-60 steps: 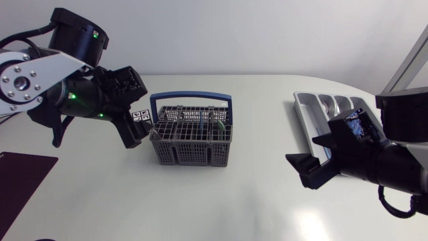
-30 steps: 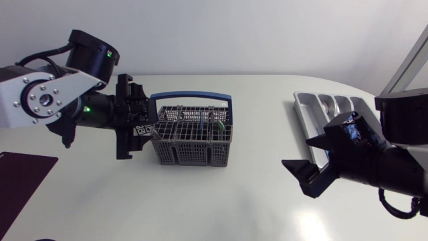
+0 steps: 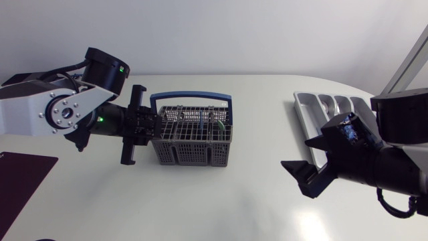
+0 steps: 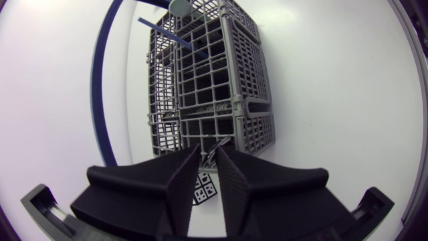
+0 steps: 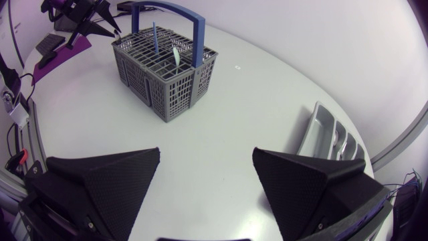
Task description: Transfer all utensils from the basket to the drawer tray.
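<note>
from where i stand, the grey wire basket (image 3: 192,134) sits a little left of the table's middle, its long axis running left to right, with the blue handle (image 3: 191,98) arched over it along that same line. besides a silver metal utensil at its left end, two utensils stand in it, roughly upright: a thin blue utensil (image 3: 202,120) pointing up, and just to its right a pale green utensil (image 3: 217,125) leaning slightly, rounded end uppermost as far as i can tell. the left gripper (image 4: 208,175) is level with the basket's left end and points right at it, its fingers (image 4: 180,184) drawn close together with only a slim gap; the tips are right at the end wall, though i cannot tell whether they touch it, and i can make out nothing gripped between them. a small black-and-white tag (image 4: 204,193) lies on the table under that gripper. the silver drawer tray (image 3: 314,110) lies well apart at the far right, its long compartments running near to far, with the right arm covering its near end. the right gripper (image 5: 206,161) hangs above bare table at the near right, pointing left towards the basket, its fingers spread wide and holding nothing. a dark purple mat (image 3: 20,174) lies at the near left edge.
</note>
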